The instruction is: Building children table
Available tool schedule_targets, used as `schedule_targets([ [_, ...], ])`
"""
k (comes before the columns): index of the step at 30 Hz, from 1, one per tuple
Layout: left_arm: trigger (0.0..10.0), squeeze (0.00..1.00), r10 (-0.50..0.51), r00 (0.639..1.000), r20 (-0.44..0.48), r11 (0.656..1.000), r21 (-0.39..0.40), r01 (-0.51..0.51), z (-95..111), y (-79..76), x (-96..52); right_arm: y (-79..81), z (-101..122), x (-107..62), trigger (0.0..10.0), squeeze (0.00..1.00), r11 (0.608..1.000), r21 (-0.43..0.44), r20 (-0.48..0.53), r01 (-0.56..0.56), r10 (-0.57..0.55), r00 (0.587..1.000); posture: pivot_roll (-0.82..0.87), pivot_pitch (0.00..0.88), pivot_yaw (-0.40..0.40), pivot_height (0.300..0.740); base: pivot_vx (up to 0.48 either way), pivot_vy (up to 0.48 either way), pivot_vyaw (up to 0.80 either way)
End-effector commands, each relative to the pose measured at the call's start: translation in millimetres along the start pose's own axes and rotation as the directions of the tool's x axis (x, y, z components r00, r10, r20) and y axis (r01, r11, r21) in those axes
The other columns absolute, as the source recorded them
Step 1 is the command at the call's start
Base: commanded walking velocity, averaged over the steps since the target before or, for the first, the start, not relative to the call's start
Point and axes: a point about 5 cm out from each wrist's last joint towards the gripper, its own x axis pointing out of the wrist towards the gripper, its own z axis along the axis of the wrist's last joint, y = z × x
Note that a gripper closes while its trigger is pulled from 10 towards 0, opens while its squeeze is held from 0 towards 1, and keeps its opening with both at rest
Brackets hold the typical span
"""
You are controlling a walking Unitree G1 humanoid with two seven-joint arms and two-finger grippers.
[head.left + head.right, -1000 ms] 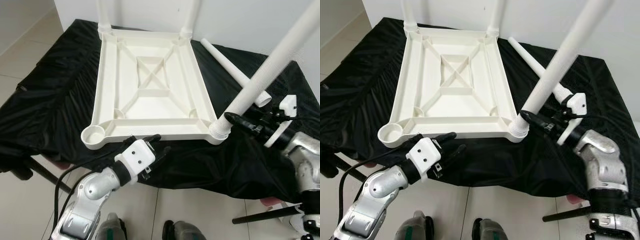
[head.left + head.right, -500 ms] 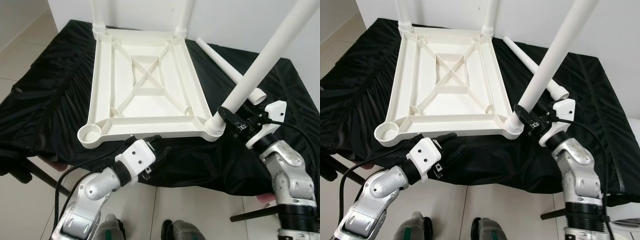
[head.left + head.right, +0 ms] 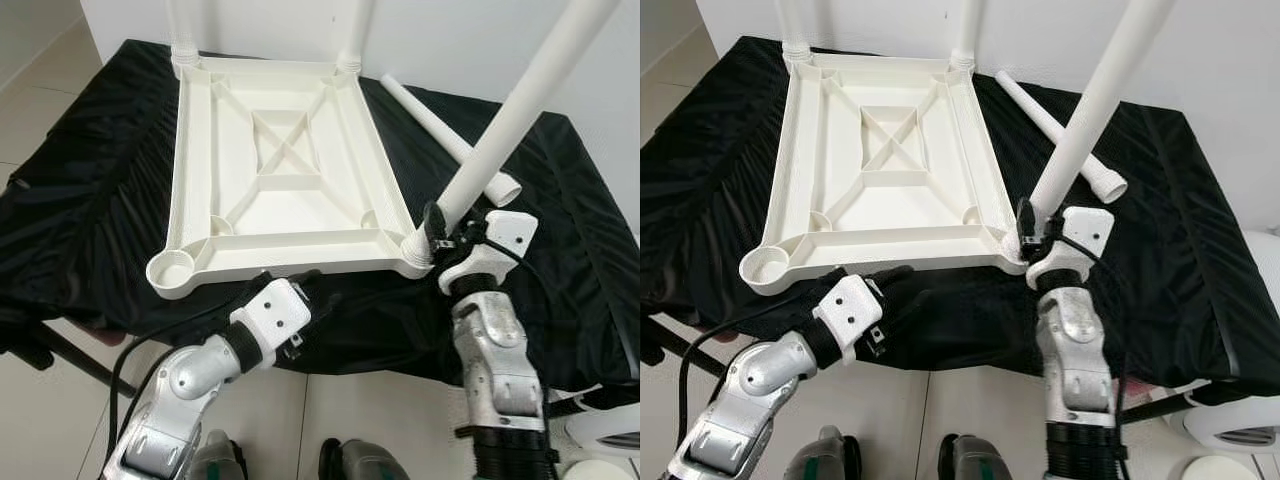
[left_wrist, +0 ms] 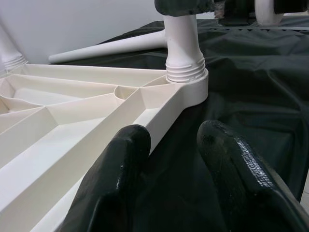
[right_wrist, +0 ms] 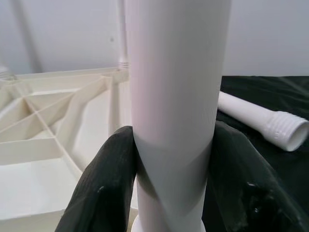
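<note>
- A black cloth [image 3: 90,190] is seen draped over the table, and a white plastic tabletop [image 3: 280,180] lies upside down on it, ribbed underside up.
- At the near left corner of the tabletop an empty round leg socket [image 3: 172,272] is seen.
- Two legs are seen standing upright in the far corners: the far left leg [image 3: 184,25] and the far right leg [image 3: 355,30].
- The left gripper [image 4: 169,145] is held just in front of the tabletop's near edge, low over the cloth. Its fingers [image 4: 120,174] are spread apart with nothing between them; one of them lies right against the near edge, though contact cannot be judged.
- A loose white leg [image 3: 450,140] is seen lying on the cloth beside the tabletop's right edge, its threaded open end toward the near side.
- A tilted leg [image 3: 500,120] is seated with its threaded end in the near right corner socket, leaning up and to the right.
- The right gripper [image 5: 171,159] is pinched on the tilted leg just above that socket, one finger on each side of the tube.
</note>
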Motion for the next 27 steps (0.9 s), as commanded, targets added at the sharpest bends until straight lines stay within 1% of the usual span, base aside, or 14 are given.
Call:
schedule_targets([
  [1,10.0,0.00,0.019,1.000,0.002,1.000,-0.005,-0.019,1.2,-2.0,1.4,-10.9,-23.9,-1.8,0.0,0.00,0.993,-0.009,-0.133,0.121,-0.121,0.984,0.05,0.102,-0.080,0.740,0.000,0.000,0.00],
  [2,10.0,0.00,0.019,1.000,0.002,1.000,-0.005,-0.019,1.2,-2.0,1.4,-10.9,-23.9,-1.8,0.0,0.00,0.993,-0.009,-0.133,0.121,-0.121,0.984,0.05,0.102,-0.080,0.740,0.000,0.000,0.00],
  [4,10.0,0.00,0.021,1.000,0.004,1.000,-0.007,-0.021,1.6,-2.9,1.2,-5.7,-24.0,-2.3,0.0,0.00,0.992,-0.015,-0.140,0.123,-0.124,0.982,0.05,0.101,-0.085,0.740,0.000,0.000,0.00],
  [8,10.0,0.00,0.022,1.000,0.004,1.000,-0.008,-0.022,1.7,-3.5,0.8,-3.0,-23.6,-3.4,0.0,0.00,0.993,-0.020,-0.142,0.120,-0.122,0.982,0.05,0.101,-0.085,0.740,0.000,0.000,0.00],
  [9,10.0,0.00,0.022,1.000,0.004,1.000,-0.008,-0.022,1.6,-3.9,0.6,-2.3,-23.3,-4.3,10.0,0.00,0.994,-0.003,-0.144,0.105,-0.104,0.984,0.05,0.096,-0.088,0.740,0.000,0.000,0.00],
  [14,10.0,0.00,0.023,1.000,0.004,1.000,-0.009,-0.023,1.2,-4.7,0.7,-1.7,-21.2,-5.6,10.0,0.00,0.997,0.004,-0.133,0.082,-0.080,0.988,0.04,0.090,-0.089,0.740,0.000,0.000,0.00],
  [15,10.0,0.00,0.023,1.000,0.005,1.000,-0.009,-0.023,1.4,-4.8,1.0,-2.1,-21.1,-5.6,10.0,1.00,0.998,0.017,-0.128,0.069,-0.066,0.990,0.04,0.090,-0.089,0.740,0.000,0.000,0.00],
  [19,10.0,0.00,0.024,1.000,0.006,1.000,-0.011,-0.024,1.3,-4.0,1.7,-5.8,-20.2,-5.4,10.0,1.00,0.999,0.018,-0.117,0.032,-0.029,0.993,0.04,0.084,-0.091,0.740,0.000,0.000,0.00],
  [21,10.0,0.00,0.025,1.000,0.010,1.000,-0.011,-0.025,1.4,-2.6,2.5,-11.6,-19.6,-4.2,10.0,1.00,0.999,0.027,-0.109,-0.025,0.028,0.994,0.04,0.080,-0.092,0.740,0.000,0.000,0.00],
  [23,10.0,0.00,0.025,1.000,0.010,1.000,-0.011,-0.025,1.4,-2.6,2.5,-11.6,-19.6,-4.2,10.0,1.00,0.999,0.027,-0.109,-0.025,0.028,0.994,0.04,0.080,-0.092,0.740,0.000,0.000,0.00],
  [24,10.0,0.00,0.024,1.000,0.011,1.000,-0.009,-0.024,1.5,-2.0,2.8,-13.4,-19.7,-3.6,10.0,1.00,0.994,0.027,-0.108,-0.102,0.104,0.989,0.04,0.078,-0.090,0.740,0.000,0.000,0.00],
  [26,10.0,0.00,0.024,1.000,0.011,1.000,-0.009,-0.024,1.5,-2.0,2.8,-13.4,-19.7,-3.6,10.0,1.00,0.994,0.027,-0.108,-0.102,0.104,0.989,0.04,0.078,-0.090,0.740,0.000,0.000,0.00],
  [27,10.0,0.00,0.022,1.000,0.011,1.000,-0.008,-0.022,1.6,-2.1,2.9,-14.7,-19.1,-3.6,10.0,1.00,0.986,0.021,-0.105,-0.164,0.166,0.981,0.04,0.077,-0.090,0.740,0.000,0.000,0.00],
])
